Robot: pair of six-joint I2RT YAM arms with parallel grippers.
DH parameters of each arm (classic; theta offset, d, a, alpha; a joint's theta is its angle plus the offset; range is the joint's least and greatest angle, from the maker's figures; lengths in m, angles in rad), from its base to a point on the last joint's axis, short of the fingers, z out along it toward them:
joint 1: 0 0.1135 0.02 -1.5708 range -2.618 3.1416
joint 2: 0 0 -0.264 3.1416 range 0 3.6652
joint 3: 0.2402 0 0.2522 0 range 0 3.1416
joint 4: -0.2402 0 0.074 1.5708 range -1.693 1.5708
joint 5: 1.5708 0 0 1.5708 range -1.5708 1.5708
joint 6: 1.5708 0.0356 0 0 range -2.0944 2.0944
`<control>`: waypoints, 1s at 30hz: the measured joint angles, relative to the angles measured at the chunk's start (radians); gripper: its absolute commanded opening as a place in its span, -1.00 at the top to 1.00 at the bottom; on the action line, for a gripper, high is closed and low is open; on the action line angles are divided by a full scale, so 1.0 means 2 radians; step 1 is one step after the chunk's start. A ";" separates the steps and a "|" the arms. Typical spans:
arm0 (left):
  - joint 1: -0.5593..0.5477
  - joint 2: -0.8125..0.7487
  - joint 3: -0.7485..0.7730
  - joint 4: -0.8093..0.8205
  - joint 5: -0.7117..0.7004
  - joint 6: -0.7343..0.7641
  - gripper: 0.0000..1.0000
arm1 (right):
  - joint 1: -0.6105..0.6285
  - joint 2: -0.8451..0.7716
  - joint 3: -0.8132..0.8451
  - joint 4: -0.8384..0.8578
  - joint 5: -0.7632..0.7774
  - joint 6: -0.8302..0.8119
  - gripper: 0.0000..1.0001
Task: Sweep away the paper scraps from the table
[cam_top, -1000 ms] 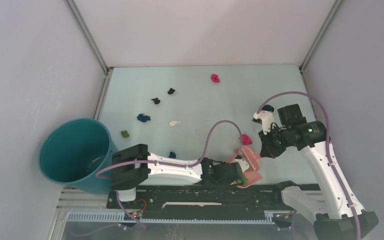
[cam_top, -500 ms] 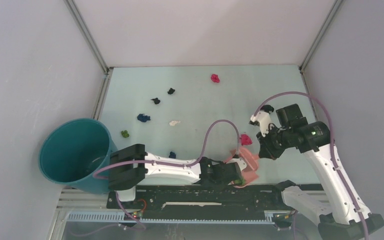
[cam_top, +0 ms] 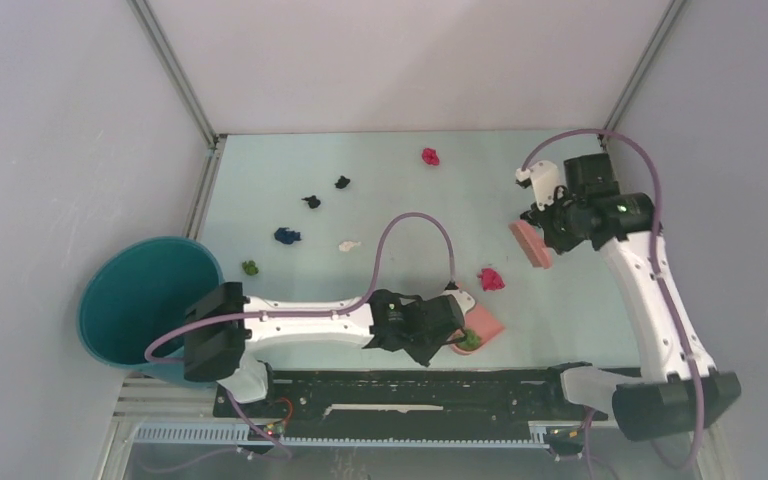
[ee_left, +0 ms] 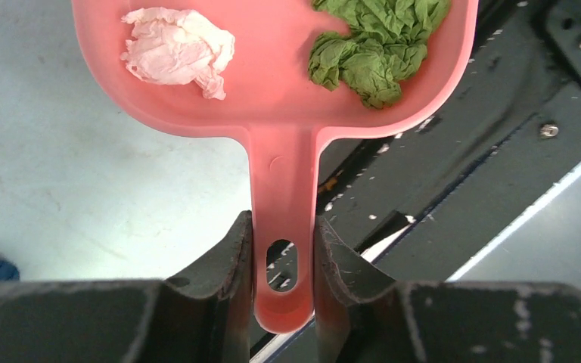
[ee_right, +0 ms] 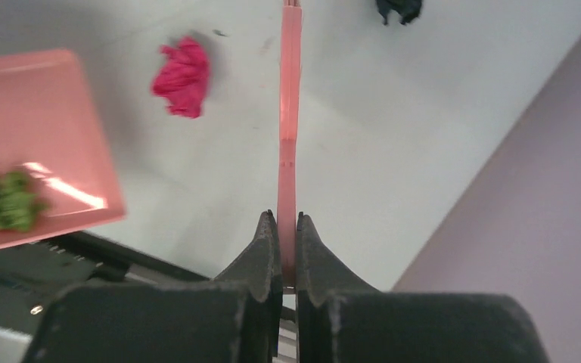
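The left gripper clamps the dustpan at lower centre, the right gripper pinches the brush at right, and with paper scraps strewn over the table at upper middle, tilting the dustpan may spill its two wads.

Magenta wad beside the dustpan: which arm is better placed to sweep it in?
Right. The right end effector grips the brush near the magenta wad; the left end effector just holds the dustpan close by.
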 measured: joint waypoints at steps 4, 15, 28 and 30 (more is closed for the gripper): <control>0.016 0.011 0.000 -0.024 0.004 0.001 1.00 | 0.016 0.059 -0.027 0.056 0.071 0.010 1.00; 0.037 0.063 0.004 -0.033 0.021 0.007 1.00 | 0.126 0.114 -0.039 0.056 0.014 0.050 1.00; 0.045 0.111 0.054 -0.012 0.024 0.023 1.00 | 0.135 0.036 -0.039 -0.018 -0.116 0.080 1.00; 0.045 0.111 0.054 -0.010 0.025 0.023 1.00 | 0.132 0.030 -0.039 -0.013 -0.084 0.080 1.00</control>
